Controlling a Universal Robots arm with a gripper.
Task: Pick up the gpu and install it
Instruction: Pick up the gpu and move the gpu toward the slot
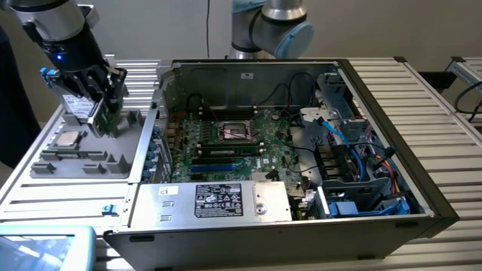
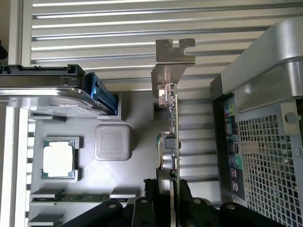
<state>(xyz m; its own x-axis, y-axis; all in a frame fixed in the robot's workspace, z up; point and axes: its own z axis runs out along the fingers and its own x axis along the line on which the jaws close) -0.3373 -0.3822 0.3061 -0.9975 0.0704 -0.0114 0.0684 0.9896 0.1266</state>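
Observation:
My gripper [image 1: 100, 104] is over the grey parts tray [image 1: 45, 164] at the exterior view's left, shut on the gpu [image 1: 106, 121]. The green card hangs upright from the fingers, with its lower edge close to the tray's slots. The wrist view has the gpu [image 2: 173, 127] edge-on, with its silver end bracket [image 2: 173, 56] at the far end. The black fingers [image 2: 150, 191] clamp both faces of the card. The open computer case [image 1: 433, 192] lies to the exterior view's right of the tray, with its green motherboard [image 1: 226, 121] exposed.
The tray also holds a silver drive [image 2: 42, 97] standing on edge, a square processor chip [image 2: 57, 159] and a memory stick [image 2: 71, 196]. The case's perforated rear wall [image 2: 265, 156] stands beside the card. A power supply [image 1: 218, 200] fills the case's near corner. A blue-framed screen [image 1: 42, 248] is bottom left.

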